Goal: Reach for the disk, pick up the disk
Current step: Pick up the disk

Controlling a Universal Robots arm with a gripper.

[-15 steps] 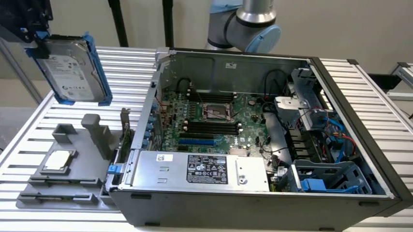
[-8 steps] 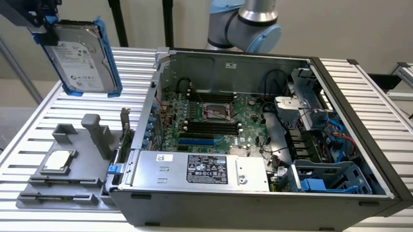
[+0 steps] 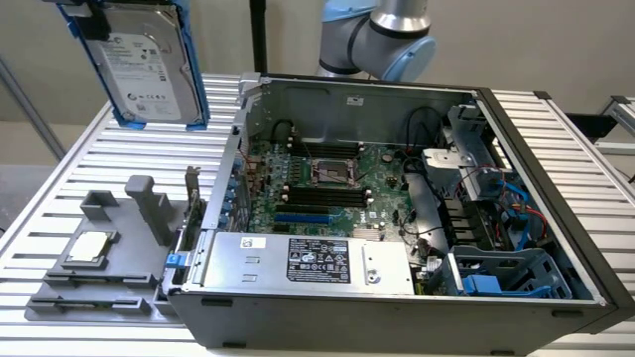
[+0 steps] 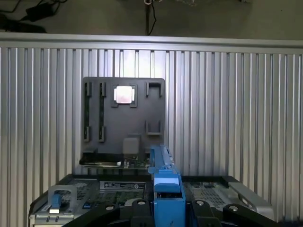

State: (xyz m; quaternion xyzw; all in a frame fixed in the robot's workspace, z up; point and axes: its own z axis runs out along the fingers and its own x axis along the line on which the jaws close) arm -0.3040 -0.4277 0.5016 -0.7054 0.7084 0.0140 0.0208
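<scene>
The disk [image 3: 139,63], a silver-gray drive with a white label and bright blue rails, hangs upright in the air above the table's far corner at the exterior view's left. Its top runs out of that frame. In the wrist view the disk's blue rail [image 4: 165,184] stands edge-on between the black fingers [image 4: 139,208] of my gripper [image 4: 168,210], which is shut on it. The disk is well above the open computer case [image 3: 397,223] and off to its side.
A grey fixture tray [image 3: 109,253] on the slatted metal table [image 3: 100,156] holds a small square silver chip [image 3: 91,244]. The case has a silver power supply box [image 3: 308,260] at its near edge. My arm's joint [image 3: 382,37] is behind the case.
</scene>
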